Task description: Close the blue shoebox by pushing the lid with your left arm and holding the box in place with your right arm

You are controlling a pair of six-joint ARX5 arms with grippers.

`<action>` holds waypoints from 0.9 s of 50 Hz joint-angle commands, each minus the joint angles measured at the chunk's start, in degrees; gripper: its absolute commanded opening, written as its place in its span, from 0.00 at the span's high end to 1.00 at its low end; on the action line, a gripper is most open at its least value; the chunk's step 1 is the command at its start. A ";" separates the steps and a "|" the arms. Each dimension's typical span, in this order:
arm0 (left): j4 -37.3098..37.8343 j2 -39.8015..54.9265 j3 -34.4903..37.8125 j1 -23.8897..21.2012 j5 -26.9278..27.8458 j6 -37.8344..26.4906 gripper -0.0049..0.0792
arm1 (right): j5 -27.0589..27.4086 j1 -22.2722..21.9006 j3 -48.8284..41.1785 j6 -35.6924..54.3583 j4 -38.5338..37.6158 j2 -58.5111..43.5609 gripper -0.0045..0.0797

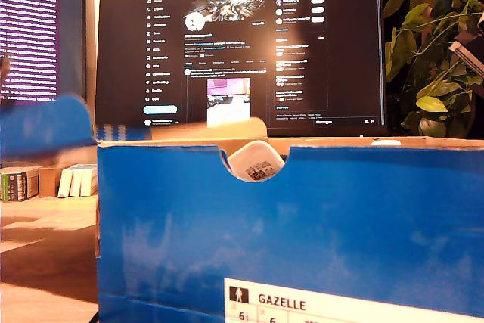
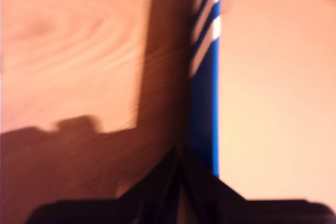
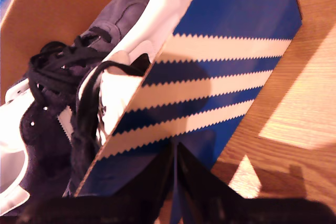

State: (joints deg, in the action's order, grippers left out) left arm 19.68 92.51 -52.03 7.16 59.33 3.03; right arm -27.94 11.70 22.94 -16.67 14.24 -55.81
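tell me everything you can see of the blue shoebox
The blue shoebox looks like glossy printed cardboard, brown inside. The exterior view shows one blue wall with a thumb notch in its top edge and a white label reading GAZELLE. It is open: the second wrist view shows dark suede shoes with black laces inside. White zigzag-edged stripes cross a blue panel beside them. It sits on a wooden table. Both wrist views show dark pincer fingers at blue panel edges; contact is unclear.
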 commanded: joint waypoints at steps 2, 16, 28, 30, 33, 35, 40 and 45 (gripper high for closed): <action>2.82 0.68 -4.22 -0.74 3.04 0.02 0.96 | -0.61 0.72 0.48 -0.07 -1.07 -0.55 0.96; 11.41 -1.09 -13.86 -5.84 12.70 -0.07 0.96 | -0.20 0.66 0.48 0.20 -1.66 -0.55 0.96; 12.44 -5.05 -15.96 -14.97 14.19 1.55 0.96 | 0.24 -0.57 0.57 1.77 -2.56 -0.55 0.96; 12.39 -5.81 -16.11 -16.50 14.21 1.79 0.96 | 0.35 -1.27 0.70 1.99 -2.64 -0.55 0.96; 12.33 -7.06 -16.57 -18.91 14.25 2.14 0.96 | 0.61 -2.80 1.07 2.12 -2.64 -0.52 0.96; 12.22 -7.91 -16.92 -20.46 14.43 3.19 0.96 | 0.70 -4.04 1.40 2.80 -2.60 -0.52 0.96; 11.93 -9.55 -18.12 -24.33 14.91 4.37 0.96 | 1.09 -7.80 2.78 3.67 -2.40 -0.52 0.96; 11.80 -10.51 -19.41 -28.68 15.30 7.50 0.96 | 1.05 -11.30 5.05 3.76 -1.77 -0.50 0.96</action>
State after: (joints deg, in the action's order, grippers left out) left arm 31.70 82.65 -71.18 -19.70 73.95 8.82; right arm -26.96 1.72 25.56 -13.43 12.67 -56.12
